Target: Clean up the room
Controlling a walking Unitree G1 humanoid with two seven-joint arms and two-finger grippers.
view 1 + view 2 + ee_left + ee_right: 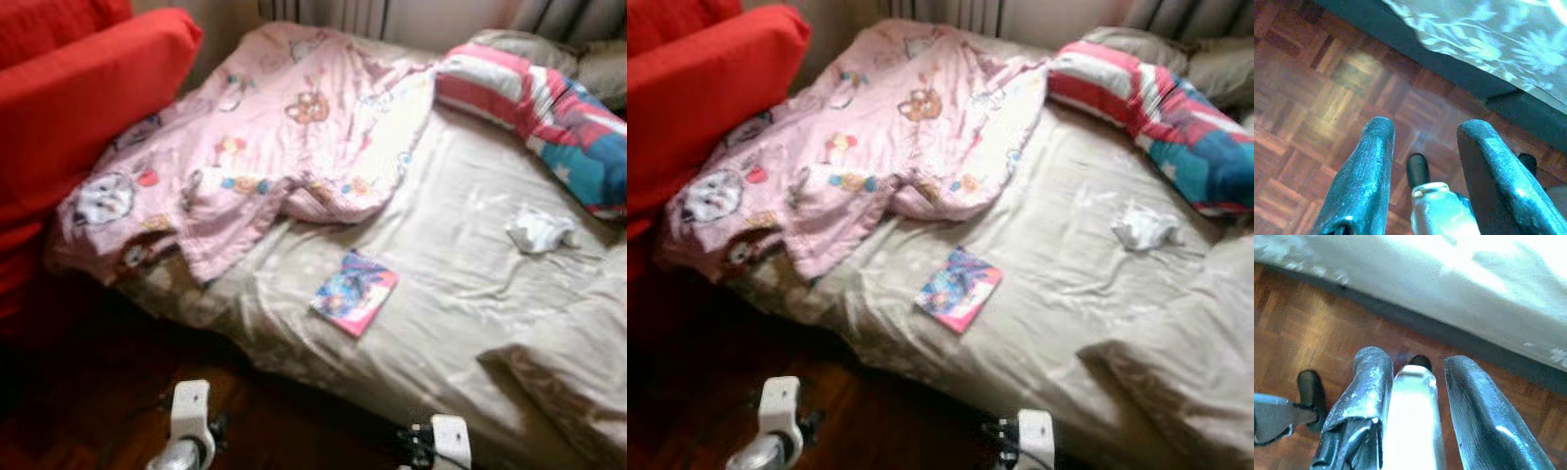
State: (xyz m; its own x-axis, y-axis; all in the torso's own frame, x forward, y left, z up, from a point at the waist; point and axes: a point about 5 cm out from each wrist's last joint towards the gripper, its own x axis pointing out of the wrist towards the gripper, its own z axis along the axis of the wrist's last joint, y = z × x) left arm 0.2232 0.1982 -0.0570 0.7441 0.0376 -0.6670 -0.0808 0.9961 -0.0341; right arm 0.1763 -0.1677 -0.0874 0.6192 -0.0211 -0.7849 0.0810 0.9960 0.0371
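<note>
Head views, slightly blurred: a bed (460,294) with a beige sheet lies ahead, its near edge running diagonally above a dark parquet floor (1317,98). A pink patterned blanket (265,127) is crumpled over the bed's far-left part, one corner hanging over the left edge beside a red sofa (78,88). A small colourful book (354,291) lies flat on the sheet near the near edge, just clear of the blanket's lower fold. A crumpled white item (538,230), possibly a tissue or a sock, sits toward the right side of the bed, well apart from the book. A striped red, white and blue pillow (549,108) lies along the far-right corner, with a beige pillow (598,64) behind it. A beige fold of bedding (568,372) is bunched at the near-right corner. Both arms hang low in front of the bed's near edge. Left gripper (1422,147): fingers apart, nothing between them, pointing at the parquet beside the hanging floral sheet edge (1488,44). Right gripper (1413,382): fingers apart, holding nothing, over the floor just beside the pale bed edge (1449,289). One of the robot's feet shows below each gripper in the wrist views.
</note>
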